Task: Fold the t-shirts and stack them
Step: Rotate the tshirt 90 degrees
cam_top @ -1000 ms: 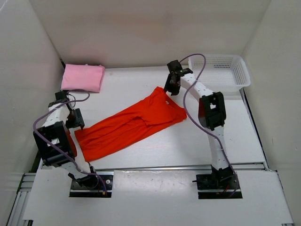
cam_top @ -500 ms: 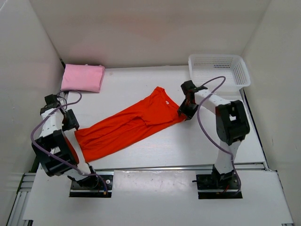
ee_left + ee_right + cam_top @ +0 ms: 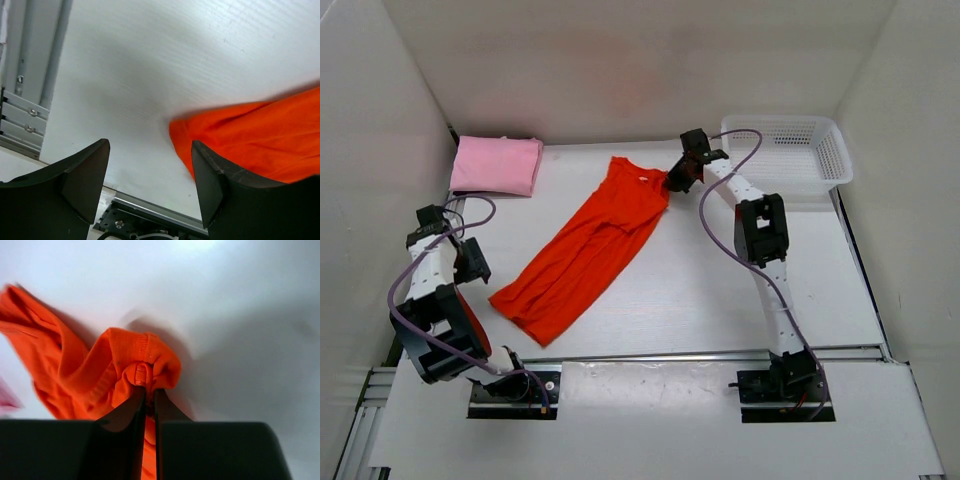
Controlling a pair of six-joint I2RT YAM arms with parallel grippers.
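The orange-red t-shirt (image 3: 585, 250) lies as a long diagonal strip on the table (image 3: 740, 290), collar toward the far wall, hem toward your left arm; the folded pink t-shirt (image 3: 498, 165) sits in the far left corner and the white basket (image 3: 835, 160) at far right. Your right gripper (image 3: 149, 396) is pinched closed on a bunched fold at the shirt's far right edge; your left gripper (image 3: 150, 165) stands wide with nothing between its fingers, the hem corner just ahead of it. Expect the cloth to be light, limp and prone to bunching and sliding, so take it at corners or seams, shoulder and hem, rather than mid-panel. Against the view half a second earlier, the shirt has swung from a shallow slant to a steeper one, its collar end dragged toward the far wall by the right gripper, while the left gripper sits about where it was
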